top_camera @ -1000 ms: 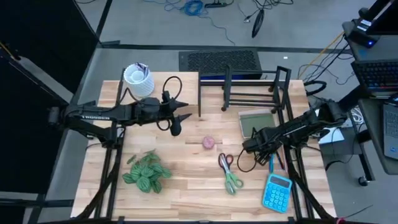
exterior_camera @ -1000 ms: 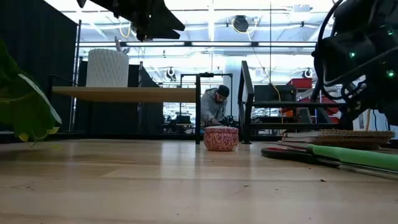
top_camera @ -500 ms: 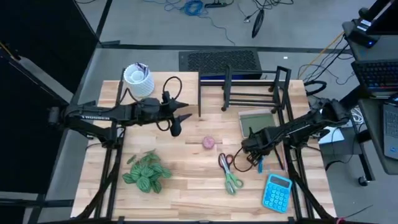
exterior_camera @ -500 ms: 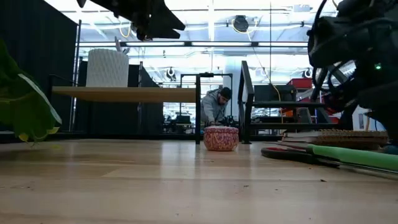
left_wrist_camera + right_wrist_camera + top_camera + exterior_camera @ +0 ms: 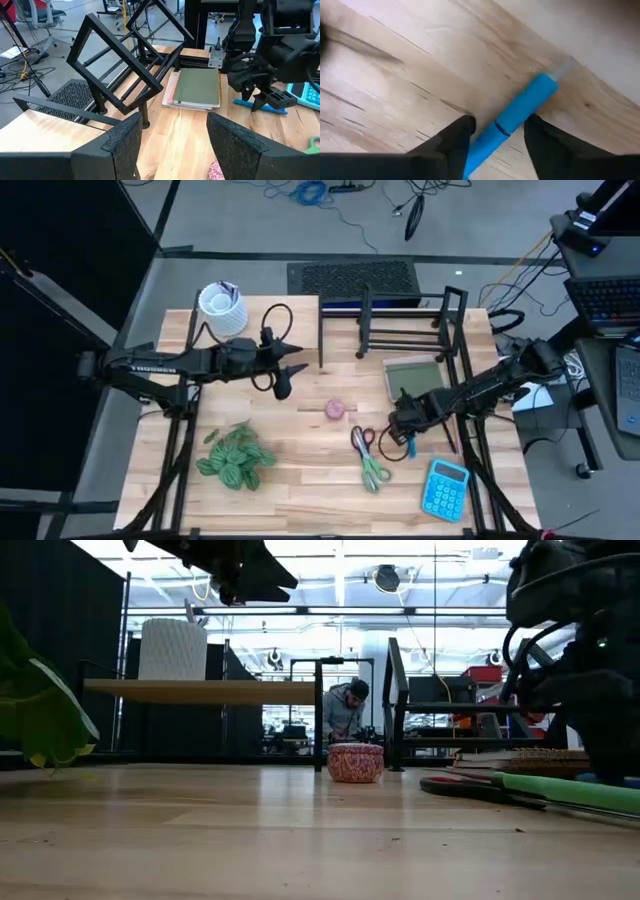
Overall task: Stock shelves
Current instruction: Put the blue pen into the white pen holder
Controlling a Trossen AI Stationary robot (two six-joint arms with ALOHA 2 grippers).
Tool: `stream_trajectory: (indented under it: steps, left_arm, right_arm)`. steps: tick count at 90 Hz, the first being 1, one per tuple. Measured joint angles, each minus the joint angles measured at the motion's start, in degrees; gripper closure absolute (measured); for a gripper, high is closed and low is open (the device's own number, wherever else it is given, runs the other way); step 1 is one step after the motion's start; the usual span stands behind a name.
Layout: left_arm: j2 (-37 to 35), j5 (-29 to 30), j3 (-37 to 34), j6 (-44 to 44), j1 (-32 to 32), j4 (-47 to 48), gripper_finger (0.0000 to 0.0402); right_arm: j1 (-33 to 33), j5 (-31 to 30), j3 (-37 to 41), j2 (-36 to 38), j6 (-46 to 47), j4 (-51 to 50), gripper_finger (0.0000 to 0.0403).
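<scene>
Blue and slim, the pen (image 5: 517, 118) lies flat on the table (image 5: 300, 470) straight under the right gripper (image 5: 496, 137), its long axis running between the two spread fingers (image 5: 451, 145) rather than across them. The jaws stand apart and hold nothing; as the right wrist view shows it, one finger sits either side of the barrel, and whether the tips already touch the wood I cannot tell. In the high view this gripper (image 5: 402, 431) hangs just in front of the notebook (image 5: 412, 377), between the scissors (image 5: 368, 458) and the calculator (image 5: 445, 487).

With the notebook as landmark, the black rack (image 5: 405, 323) stands just behind it, and the pale-wood shelf (image 5: 250, 330) lies well off to the left, bearing the white cup (image 5: 222, 310). The left gripper (image 5: 287, 368) waits near that shelf's front edge, fingers parted and empty, far from the pen.

So the right arm is plainly the nearer. My judgement is that the next move is a close on the barrel, and since the pen already lies along the gap, a straight squeeze should catch it; a round barrel may roll if one finger lands first.
</scene>
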State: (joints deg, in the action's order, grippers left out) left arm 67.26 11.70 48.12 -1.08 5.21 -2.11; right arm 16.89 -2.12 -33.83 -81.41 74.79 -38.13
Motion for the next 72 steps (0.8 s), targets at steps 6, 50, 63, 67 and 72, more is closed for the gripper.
stream_trajectory:
  steps: [6, 50, 63, 67, 72]
  left_arm:
    - [0.0, 0.0, 0.0, 0.0, 0.0, 0.0, 0.0192]
    - [0.0, 0.0, 0.0, -0.1, 0.0, -0.4, 0.0192]
    - [0.0, 0.0, 0.0, -0.1, -0.2, -0.5, 0.0192]
    - [0.0, 0.0, 0.0, -0.1, -0.2, -0.9, 0.0192]
    - [0.0, 0.0, 0.0, -0.1, -0.2, -1.4, 0.0192]
  right_arm:
    - [0.7, -0.6, 0.0, -0.1, 0.2, 0.9, 0.0296]
    - [2.4, -3.4, 0.3, 1.0, -3.4, 4.7, 0.0378]
    - [2.4, -3.6, 0.6, 3.3, -4.5, 4.6, 0.0378]
    - [2.4, -4.4, 0.6, 4.1, -4.9, 5.0, 0.0378]
    - [2.4, -5.2, 0.5, 5.0, -5.3, 5.6, 0.0379]
